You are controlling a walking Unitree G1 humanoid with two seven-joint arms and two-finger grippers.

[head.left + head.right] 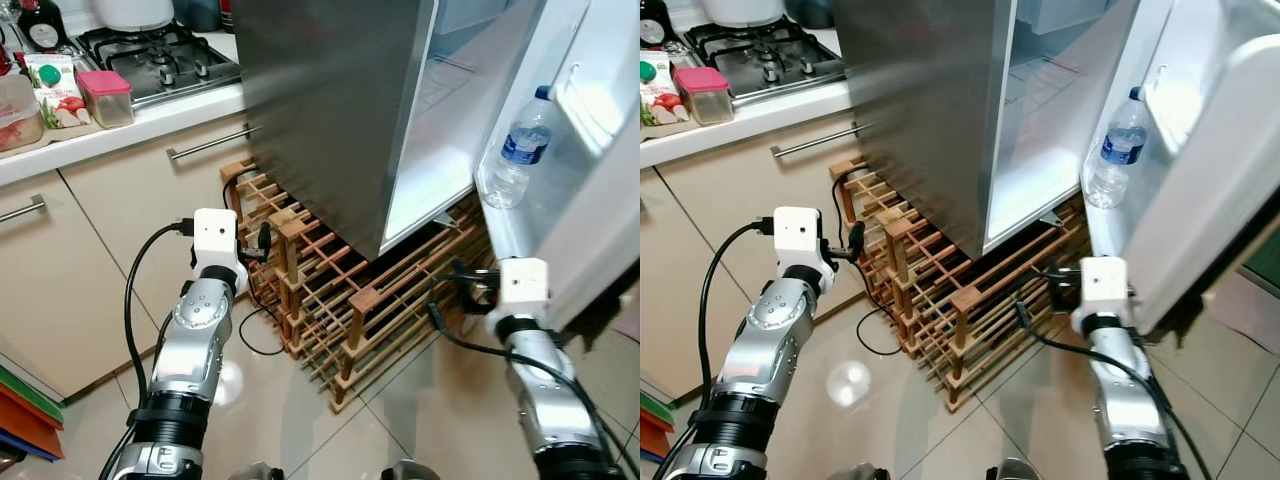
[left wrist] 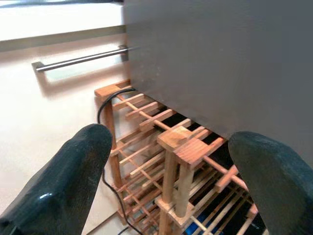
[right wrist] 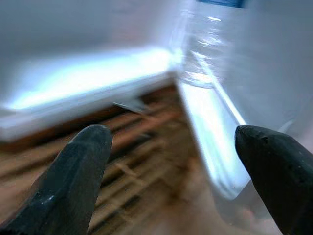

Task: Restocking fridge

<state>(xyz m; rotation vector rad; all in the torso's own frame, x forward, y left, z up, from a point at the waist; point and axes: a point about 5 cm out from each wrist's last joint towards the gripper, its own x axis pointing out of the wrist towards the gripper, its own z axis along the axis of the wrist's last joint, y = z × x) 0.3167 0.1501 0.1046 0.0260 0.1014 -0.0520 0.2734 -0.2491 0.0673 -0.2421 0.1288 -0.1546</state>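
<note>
On the counter at far left stand a food carton (image 1: 56, 88) and a pink-lidded container (image 1: 106, 97) beside the gas hob (image 1: 160, 60). Below, the left gripper (image 2: 168, 188) is held with its fingers spread wide and empty, pointing at the wooden wine rack (image 1: 340, 300) under the fridge (image 1: 330, 110), near the cupboard handle (image 2: 80, 58). The fridge door (image 1: 575, 150) stands open, and a water bottle (image 1: 520, 148) with a blue cap stands upright in its lower door shelf. The right gripper (image 3: 178, 181) hovers just below that door's lower edge, fingers spread apart and holding nothing.
</note>
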